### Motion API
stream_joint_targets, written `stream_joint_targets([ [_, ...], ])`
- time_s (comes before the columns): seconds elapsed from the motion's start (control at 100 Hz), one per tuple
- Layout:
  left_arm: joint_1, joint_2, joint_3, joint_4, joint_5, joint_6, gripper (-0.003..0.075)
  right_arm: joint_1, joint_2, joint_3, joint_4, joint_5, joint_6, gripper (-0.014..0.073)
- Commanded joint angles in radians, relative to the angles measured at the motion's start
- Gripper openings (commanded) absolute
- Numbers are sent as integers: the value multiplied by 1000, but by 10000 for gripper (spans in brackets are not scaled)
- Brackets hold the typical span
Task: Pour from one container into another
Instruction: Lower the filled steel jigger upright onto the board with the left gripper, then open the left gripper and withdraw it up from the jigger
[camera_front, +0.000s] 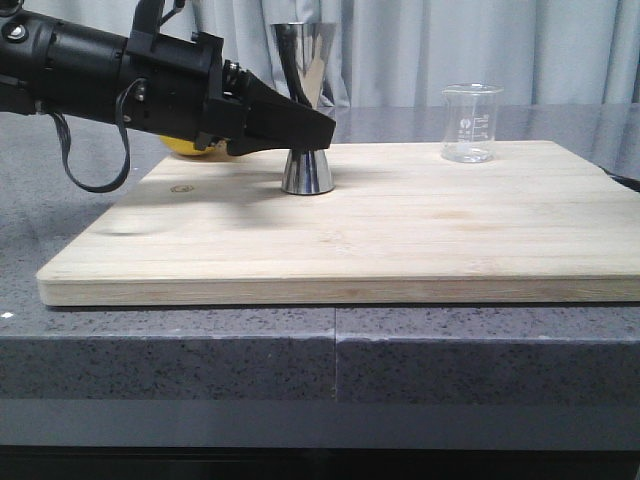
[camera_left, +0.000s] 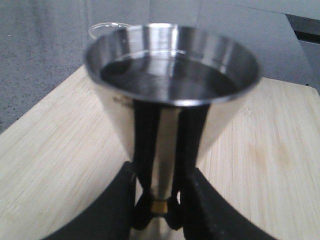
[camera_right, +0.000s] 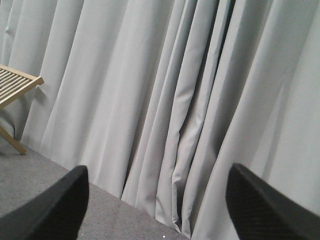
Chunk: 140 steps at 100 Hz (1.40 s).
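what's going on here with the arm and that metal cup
The left gripper has its fingers closed round the waist of the steel jigger, which stands upright on the wooden board. The jigger's upper cone appears to hold liquid. The glass beaker stands apart, untouched, at the board's far right. The right gripper is open, facing a curtain.

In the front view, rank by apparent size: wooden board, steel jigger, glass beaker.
1. Wooden board, largest by far.
2. Steel jigger, taller than the beaker, though the left tool hides its middle.
3. Glass beaker, smallest; it stands farther back.
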Motion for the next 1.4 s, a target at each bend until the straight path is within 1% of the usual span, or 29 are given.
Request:
stream_joint_targets([
  [0.0,2,-50,-25,-29,-55,2,179,4,-24,-26,16,-59,3,516],
  [0.05,2,-50,-25,-29,-55,2,208,4,-24,-26,16,-59,3,516],
  [0.2,2,-50,-25,-29,-55,2,328,4,-24,-26,16,-59,3,516],
  [0.27,2,-50,-25,-29,-55,2,366,4,-24,-26,16,-59,3,516],
  [0.4,2,-50,-25,-29,-56,2,384,4,-24,-26,16,-59,3,516],
  [0.52,2,-50,-25,-29,-63,2,417,4,-24,-26,16,-59,3,516],
  [0.74,7,-50,-25,-29,-63,2,537,4,-24,-26,16,-59,3,516],
  [0.81,13,-51,-25,-29,-63,2,547,4,-24,-26,16,-59,3,516],
  [1.2,61,-88,-25,-25,-108,2,547,4,-24,-26,16,-59,3,516],
  [1.39,77,-114,-25,17,-107,2,547,4,-24,-26,16,-59,3,516],
])
